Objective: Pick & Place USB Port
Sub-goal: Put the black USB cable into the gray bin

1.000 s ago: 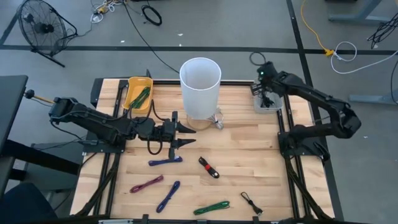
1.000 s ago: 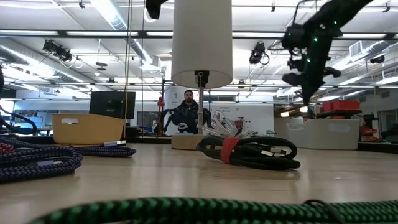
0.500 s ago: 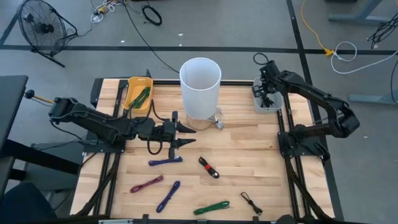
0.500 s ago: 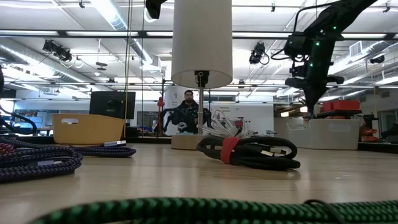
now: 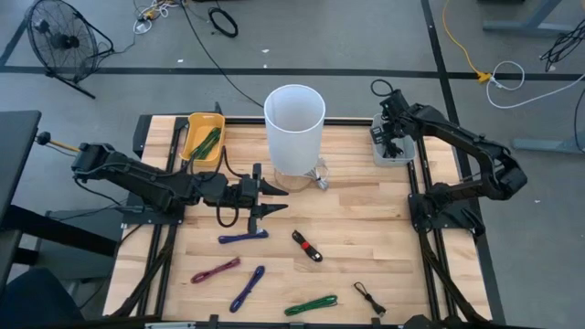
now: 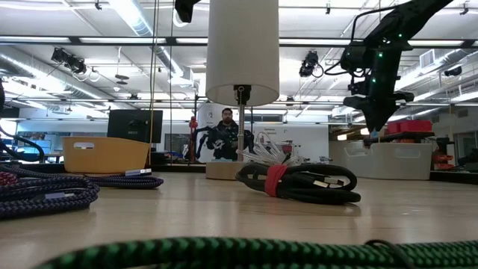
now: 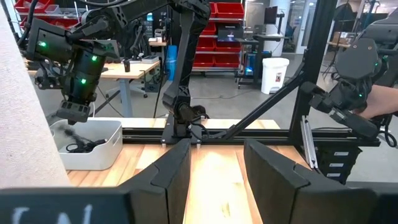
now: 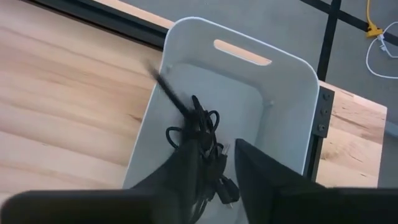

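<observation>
Cable (image 8: 200, 134), black and bundled, lies in the white bin (image 8: 283, 118) at the table's far right corner, and the right gripper (image 5: 393, 137) hangs just above it. In the right wrist view the two dark fingers (image 8: 180, 171) stand slightly apart with the cable's loops showing in the gap between them; whether they touch the cable there cannot be told. The same bin (image 7: 93, 146) shows in the left wrist view with the dark cable inside and the right gripper (image 7: 71, 112) over it. In the low view that gripper (image 6: 371, 127) points down at the bin (image 6: 396, 161) beyond the table's clutter. The left gripper (image 5: 272, 198) waits near the table's middle, just in front of the tall white cylinder (image 5: 294, 128), its jaws open and holding nothing; its fingers (image 7: 171, 171) frame bare wood in its wrist view. A yellow tray (image 5: 194, 137) at the far left corner holds a green cable (image 5: 207, 142). Loose on the table (image 5: 366, 228) lie a blue cable (image 5: 242, 237), a black bundle with a red tie (image 5: 307, 246), a purple cable (image 5: 215, 270), another blue one (image 5: 248, 287), a green one (image 5: 311, 304) and a small black one (image 5: 367, 297). In the low view a person (image 6: 224, 134) stands in the room behind the cylinder (image 6: 242, 48).
</observation>
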### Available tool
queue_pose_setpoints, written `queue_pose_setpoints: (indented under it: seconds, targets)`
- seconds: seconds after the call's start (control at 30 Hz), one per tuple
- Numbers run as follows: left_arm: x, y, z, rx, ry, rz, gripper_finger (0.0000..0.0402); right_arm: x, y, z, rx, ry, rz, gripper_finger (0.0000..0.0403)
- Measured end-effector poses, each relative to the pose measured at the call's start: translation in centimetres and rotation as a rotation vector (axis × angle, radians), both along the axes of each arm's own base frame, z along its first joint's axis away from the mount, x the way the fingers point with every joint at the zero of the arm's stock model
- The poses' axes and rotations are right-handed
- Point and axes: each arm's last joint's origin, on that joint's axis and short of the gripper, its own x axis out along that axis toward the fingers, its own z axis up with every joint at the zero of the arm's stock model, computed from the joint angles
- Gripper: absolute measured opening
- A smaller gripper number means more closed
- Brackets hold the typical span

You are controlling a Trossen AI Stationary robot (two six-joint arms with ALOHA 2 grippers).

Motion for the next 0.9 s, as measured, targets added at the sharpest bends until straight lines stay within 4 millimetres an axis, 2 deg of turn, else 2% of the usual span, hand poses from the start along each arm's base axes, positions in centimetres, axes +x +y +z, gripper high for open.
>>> queue_pose_setpoints:
  seconds: [0.27, 0.57, 0.7, 0.9]
  targets:
    - [0.0, 0.0, 0.0, 0.000, 0.000, 0.000, 0.0156, 0.0, 0.0, 0.0, -0.002, -0.001, 0.000, 0.0174]
    - [0.0, 0.0, 0.0, 0.000, 0.000, 0.000, 0.0156, 0.1, 0.0, 0.0, 0.010, -0.017, 0.018, 0.0170]
    - [0.0, 0.0, 0.0, 0.000, 0.000, 0.000, 0.0156, 0.9, 0.0, 0.1, 0.068, -0.158, 0.135, 0.0161]
    - [0.0, 0.0, 0.0, 0.000, -0.001, 0.000, 0.0156, 3.7, 1.2, 0.7, 0.168, -0.452, 0.387, 0.0152]
